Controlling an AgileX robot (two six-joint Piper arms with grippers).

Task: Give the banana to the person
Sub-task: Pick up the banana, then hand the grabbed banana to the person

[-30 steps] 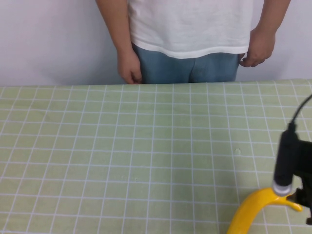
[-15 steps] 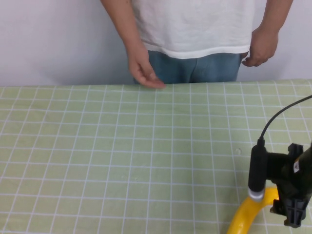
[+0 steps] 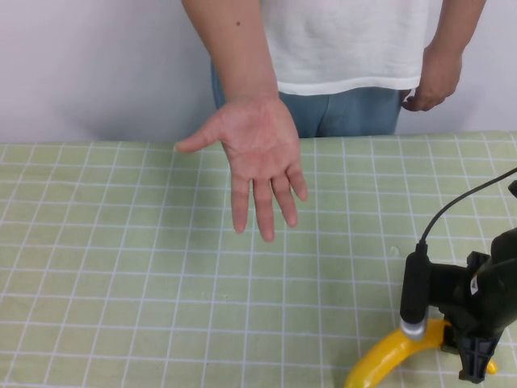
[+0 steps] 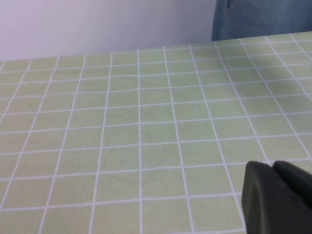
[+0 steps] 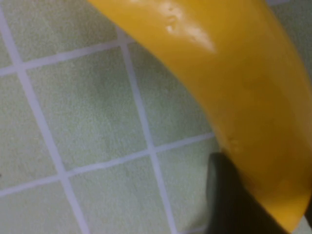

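The banana [image 3: 386, 357] is held at the near right corner of the worktop [image 3: 121, 267], under the right arm, its yellow curve running from the pincer down toward the near edge; whether it is clear of the cloth or resting on it cannot be told. The person [image 3: 339, 48] stands beyond the far edge, and an open hand [image 3: 257, 153] is held out palm-up over the far middle of the worktop, well apart from the fruit.

For the handover to be done well, the banana should be raised clear of the cloth, carried forward and to the left, and brought down across the offered palm; the grip should be kept firm on the way, since the skin looks glossy and could slide or swing; release should be left until the palm bears the fruit.

The right pincer [image 3: 475, 356] is closed on the banana near its far end; in the right wrist view a dark finger [image 5: 234, 204] is pressed against the yellow skin [image 5: 219, 68]. The left pincer [image 4: 275, 195] is parked well above bare cloth, nothing is held by it; it is closed together.
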